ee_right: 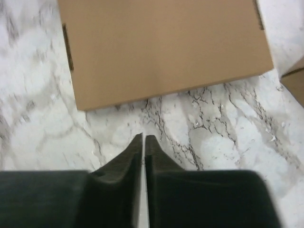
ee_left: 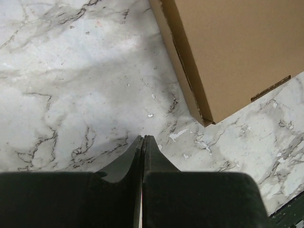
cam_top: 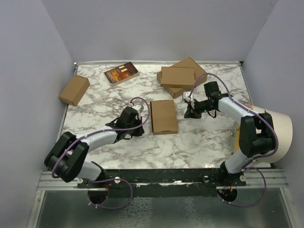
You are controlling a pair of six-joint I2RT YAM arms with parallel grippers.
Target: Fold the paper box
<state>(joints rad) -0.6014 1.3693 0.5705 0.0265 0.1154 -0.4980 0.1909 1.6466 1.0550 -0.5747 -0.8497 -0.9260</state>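
The paper box (cam_top: 163, 116) lies closed and flat on the marble table, a thin brown cardboard mailer between my two grippers. My left gripper (cam_top: 142, 125) is shut and empty, resting low just left of the box's near left corner. In the left wrist view the fingertips (ee_left: 144, 137) are pressed together and the box (ee_left: 232, 52) sits up and to the right, apart from them. My right gripper (cam_top: 188, 113) is shut and empty just right of the box. In the right wrist view its tips (ee_right: 144, 137) point at the box's edge (ee_right: 161, 47), a short gap away.
A stacked pair of folded brown boxes (cam_top: 180, 78) stands behind the right gripper; one corner shows in the right wrist view (ee_right: 295, 83). A small thicker carton (cam_top: 74, 90) sits far left. A dark printed packet (cam_top: 121, 73) lies at the back. A white curved object (cam_top: 280, 137) stands at the right edge.
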